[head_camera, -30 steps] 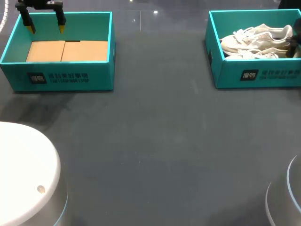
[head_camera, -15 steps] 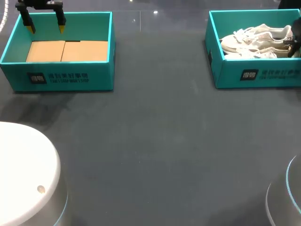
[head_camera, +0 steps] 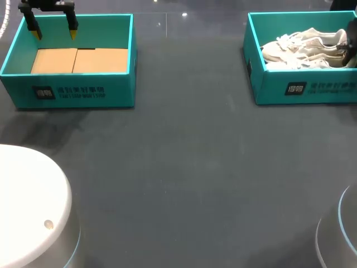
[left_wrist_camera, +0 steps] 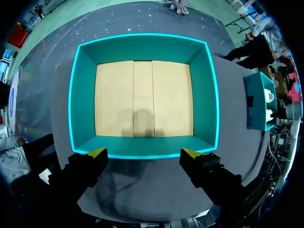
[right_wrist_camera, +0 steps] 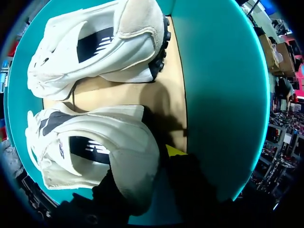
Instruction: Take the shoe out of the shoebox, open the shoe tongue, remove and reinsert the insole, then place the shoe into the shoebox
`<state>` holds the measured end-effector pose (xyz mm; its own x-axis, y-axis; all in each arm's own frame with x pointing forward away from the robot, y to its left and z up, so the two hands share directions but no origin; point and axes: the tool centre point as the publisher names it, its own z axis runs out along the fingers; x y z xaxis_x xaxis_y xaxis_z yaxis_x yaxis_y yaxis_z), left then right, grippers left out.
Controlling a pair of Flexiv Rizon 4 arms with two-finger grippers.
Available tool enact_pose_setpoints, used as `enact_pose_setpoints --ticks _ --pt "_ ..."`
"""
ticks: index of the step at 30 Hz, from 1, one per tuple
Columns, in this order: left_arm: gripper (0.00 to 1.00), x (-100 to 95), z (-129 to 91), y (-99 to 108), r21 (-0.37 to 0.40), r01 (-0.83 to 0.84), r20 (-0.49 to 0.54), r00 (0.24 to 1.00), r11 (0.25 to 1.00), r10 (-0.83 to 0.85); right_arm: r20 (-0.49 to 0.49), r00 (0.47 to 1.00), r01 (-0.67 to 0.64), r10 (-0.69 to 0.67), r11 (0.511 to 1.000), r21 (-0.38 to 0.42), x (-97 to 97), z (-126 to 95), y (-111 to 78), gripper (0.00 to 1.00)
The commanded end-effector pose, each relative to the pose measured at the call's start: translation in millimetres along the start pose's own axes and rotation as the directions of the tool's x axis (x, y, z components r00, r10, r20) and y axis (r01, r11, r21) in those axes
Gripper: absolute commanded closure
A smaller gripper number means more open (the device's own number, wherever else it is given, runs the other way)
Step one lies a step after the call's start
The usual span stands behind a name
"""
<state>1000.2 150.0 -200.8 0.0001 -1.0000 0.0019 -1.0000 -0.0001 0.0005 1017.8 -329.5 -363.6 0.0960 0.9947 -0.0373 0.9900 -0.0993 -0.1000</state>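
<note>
Two white shoes lie side by side in the teal shoebox (head_camera: pixel 312 88) at the far right. My right gripper (head_camera: pixel 351 50) comes in at that box's right end. In the right wrist view the right gripper (right_wrist_camera: pixel 142 168) is shut on the heel of the nearer shoe (right_wrist_camera: pixel 95 142). One yellow fingertip (right_wrist_camera: pixel 173 151) shows beside the heel next to the box wall (right_wrist_camera: pixel 218 85); the other is hidden behind the shoe. The second shoe (right_wrist_camera: pixel 99 42) lies ahead. The held shoe (head_camera: pixel 312 60) is the front one. My left gripper (head_camera: pixel 54 33) hangs open over the near edge of the other box (head_camera: pixel 83 92).
The left teal box (left_wrist_camera: pixel 204 95) holds only its cardboard floor, just ahead of my left gripper (left_wrist_camera: pixel 144 153). The dark table (head_camera: pixel 184 156) stretches between the two boxes. White robot bases stand at the near left (head_camera: pixel 28 206) and near right (head_camera: pixel 340 234).
My right gripper has closed in on the front shoe's heel, and that shoe has shifted slightly toward the far side. The left arm has not moved.
</note>
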Motion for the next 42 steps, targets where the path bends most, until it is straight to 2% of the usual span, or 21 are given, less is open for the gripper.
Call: enact_pose_setpoints --ticks 1,15,32,42 --pt "0.0 0.0 0 0 0.0 0.0 0.001 1.0 1.0 0.0 0.007 1.0 -0.003 0.004 1.0 -0.016 1.8 -11 -5.1 1.0" --pt "0.0 0.0 0 0 0.0 0.0 0.001 1.0 1.0 0.0 0.025 0.999 -0.03 0.031 0.998 -0.05 3.1 -41 3.3 1.0" --pt "0.0 0.0 0 0 0.0 0.0 0.001 1.0 1.0 0.0 0.084 0.995 -0.053 0.062 0.993 -0.109 -3.9 -101 18.4 1.0" --pt "0.0 0.0 0 0 0.0 0.0 0.001 1.0 1.0 0.0 0.147 0.987 -0.048 0.068 0.989 -0.139 -2.0 -135 13.8 1.0"
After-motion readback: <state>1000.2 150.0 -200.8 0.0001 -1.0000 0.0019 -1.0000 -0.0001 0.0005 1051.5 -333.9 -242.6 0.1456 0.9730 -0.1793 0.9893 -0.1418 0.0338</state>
